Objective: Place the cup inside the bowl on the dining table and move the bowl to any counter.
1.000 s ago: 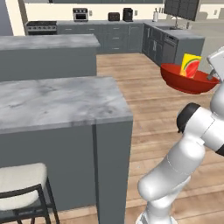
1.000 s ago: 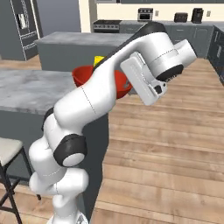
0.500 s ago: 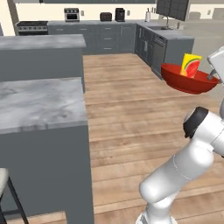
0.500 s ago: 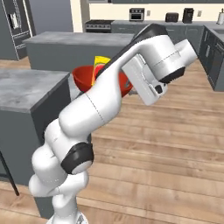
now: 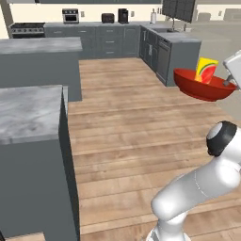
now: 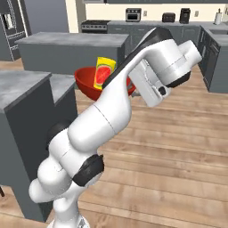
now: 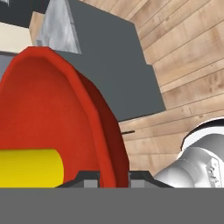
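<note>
The glossy red bowl [image 5: 200, 88] [image 6: 86, 83] hangs in the air above the wooden floor, roughly level. The yellow cup [image 5: 206, 70] [image 6: 103, 73] with its red mark stands inside it, leaning on the wall. My gripper [image 7: 113, 177] is shut on the bowl's rim, one fingertip on each side; from the left base view the hand [image 5: 231, 77] holds the bowl's right edge. In the hand view the bowl [image 7: 48, 113] looms at the left with the cup [image 7: 26, 168] in it. The dining table [image 5: 28, 110] [image 6: 20, 87] stands to the left; the counter [image 5: 40, 46] [image 6: 71, 41] is beyond it.
Dark grey wall cabinets with appliances [image 5: 113, 33] [image 6: 178, 22] run along the back, and a cabinet run with a sink [image 5: 172, 49] stands at the right. Wooden floor [image 5: 132, 132] stretches between the table and these cabinets. A grey marble-topped block [image 7: 118, 65] lies to the left of the hand.
The whole picture has shifted as the base moves: table and counter slid left in the left base view and the stool left the frame. The bowl with the cup stays gripped.
</note>
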